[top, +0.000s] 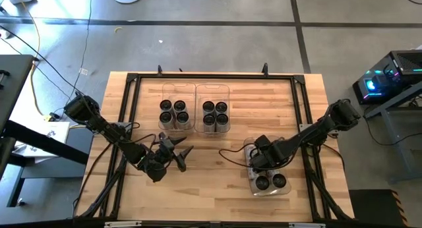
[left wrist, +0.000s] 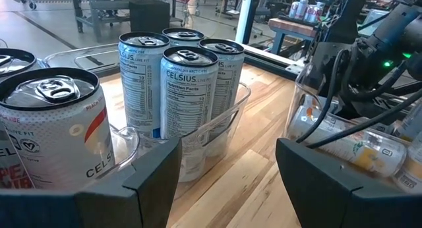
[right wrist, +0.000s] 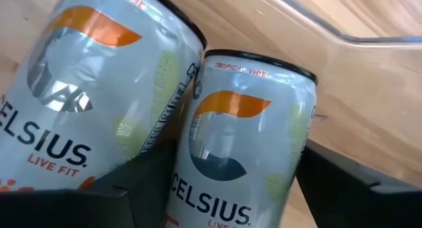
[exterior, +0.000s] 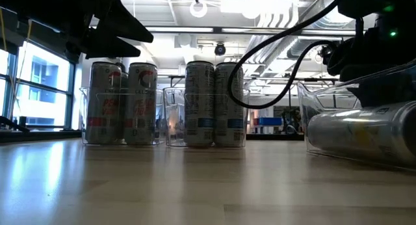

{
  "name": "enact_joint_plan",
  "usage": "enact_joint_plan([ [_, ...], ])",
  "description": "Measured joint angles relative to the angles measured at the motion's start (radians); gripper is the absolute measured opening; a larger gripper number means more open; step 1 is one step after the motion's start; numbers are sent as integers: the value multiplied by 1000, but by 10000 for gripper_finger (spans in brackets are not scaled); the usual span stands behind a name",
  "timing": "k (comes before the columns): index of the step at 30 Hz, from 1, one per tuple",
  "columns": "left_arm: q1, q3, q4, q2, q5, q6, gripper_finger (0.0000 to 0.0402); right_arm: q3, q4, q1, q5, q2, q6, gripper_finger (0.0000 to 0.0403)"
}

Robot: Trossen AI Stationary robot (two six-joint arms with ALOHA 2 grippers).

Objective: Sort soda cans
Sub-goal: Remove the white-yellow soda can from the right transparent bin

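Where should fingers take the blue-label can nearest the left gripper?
Upper body, from above. The blue-label can stands upright, top clear of the bin wall, with neighbouring cans tight against it, blocking a low sideways approach.

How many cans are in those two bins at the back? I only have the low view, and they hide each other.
Observer: From above, four cans stand in the left-hand bin and four in the middle bin.
Operator: What is the dark thing up on my left?
Observer: That is the left tool. It hovers open and empty in front of the left-hand bin.
Operator: What is on the cans in the bin on my right?
Observer: The right wrist view shows an orange logo on the can at the right tool.
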Motion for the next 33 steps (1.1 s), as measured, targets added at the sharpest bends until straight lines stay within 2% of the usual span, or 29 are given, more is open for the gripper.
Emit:
enact_joint_plan([
  [6,0,0,0,0,1,0,241,-2,-24,10,21,-12,14,238],
  [19,0,0,-1,0,3,1,241,-9,-174,71,144,-201,127,234],
  [29,6,0,2,0,12,25,241,-5,-185,153,339,-360,126,234],
  [33,40,0,97,1,106,149,241,-5,-180,192,458,-412,97,234],
])
